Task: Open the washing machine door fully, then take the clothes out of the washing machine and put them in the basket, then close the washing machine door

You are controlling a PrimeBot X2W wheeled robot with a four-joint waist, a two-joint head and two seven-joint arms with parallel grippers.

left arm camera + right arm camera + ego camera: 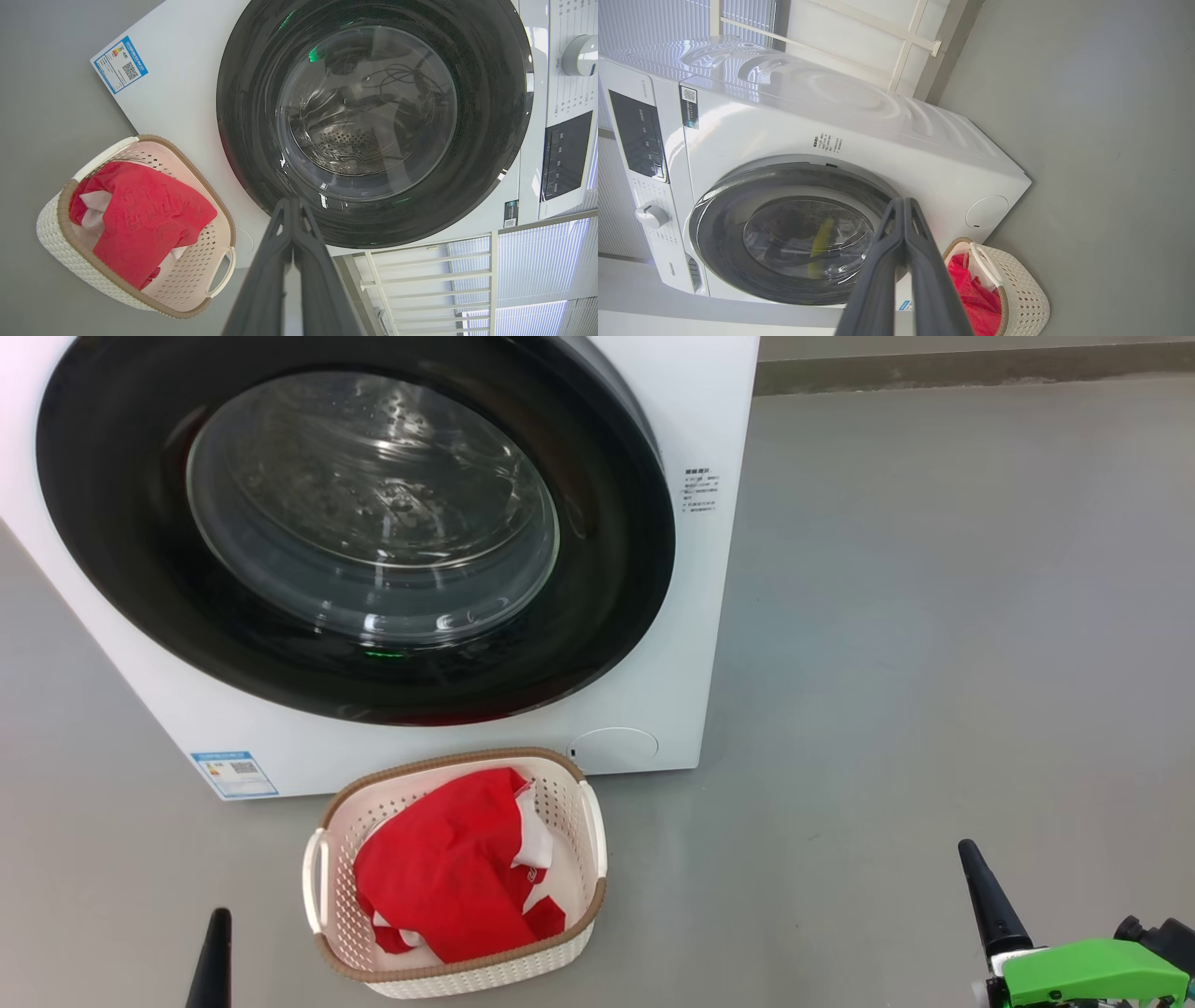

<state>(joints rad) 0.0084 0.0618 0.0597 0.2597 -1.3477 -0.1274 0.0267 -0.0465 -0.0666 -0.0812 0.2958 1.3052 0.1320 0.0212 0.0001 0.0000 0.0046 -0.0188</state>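
Clothes point(448, 877) in bright red with white trim lie heaped in the basket point(485, 982). It stands on the grey floor point(934, 616) just in front of the washing machine point(695, 644), below the lower rim of the washing machine door point(373, 513). It sits between the blue label point(233, 773) to the left and the round white flap point(613, 749) to the right. From the head the door looks shut, and the right wrist view confirms it from the side, lying flat against the white front. That view also takes in the machine's top and a white window frame point(915, 42) far behind. The left wrist view adds the perforated steel drum point(345, 144) through the glass, the control dial point(579, 55) and the dark display panel point(563, 158). The left gripper point(292, 204) hangs at the near left, apart from the basket, its fingers pressed together on nothing. The right gripper point(903, 203), at the near right beside a green housing point(1083, 971), is likewise pressed together and empty.
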